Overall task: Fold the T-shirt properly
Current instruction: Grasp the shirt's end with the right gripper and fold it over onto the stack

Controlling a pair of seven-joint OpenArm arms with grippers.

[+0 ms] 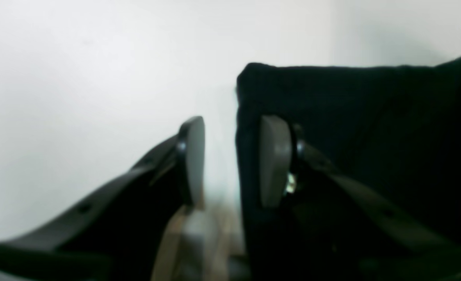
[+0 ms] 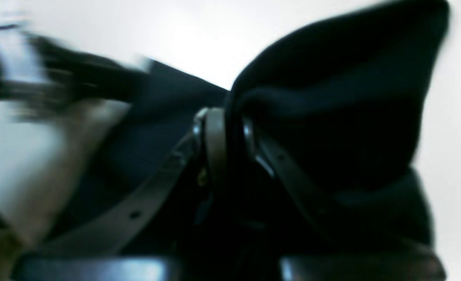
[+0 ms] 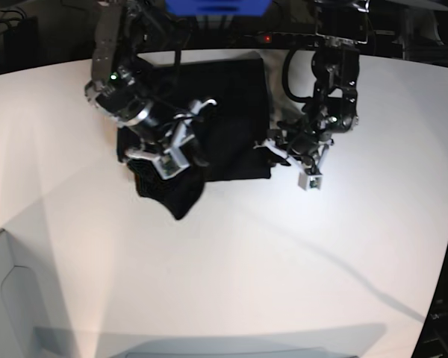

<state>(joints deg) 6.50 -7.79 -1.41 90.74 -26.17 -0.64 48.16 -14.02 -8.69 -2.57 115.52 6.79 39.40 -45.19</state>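
- The T-shirt [image 3: 231, 119] lies black at upper centre of the white table [image 3: 284, 253], which is bare below it.
- Right gripper [image 2: 230, 132] is clamped on a lifted shirt bunch.
- Left gripper [image 1: 234, 160] has jaws apart at the shirt's edge.
- No readable writing.

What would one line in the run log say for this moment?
right claw: shut on T-shirt, fold lifted | left claw: open at shirt's edge | fold: not finished
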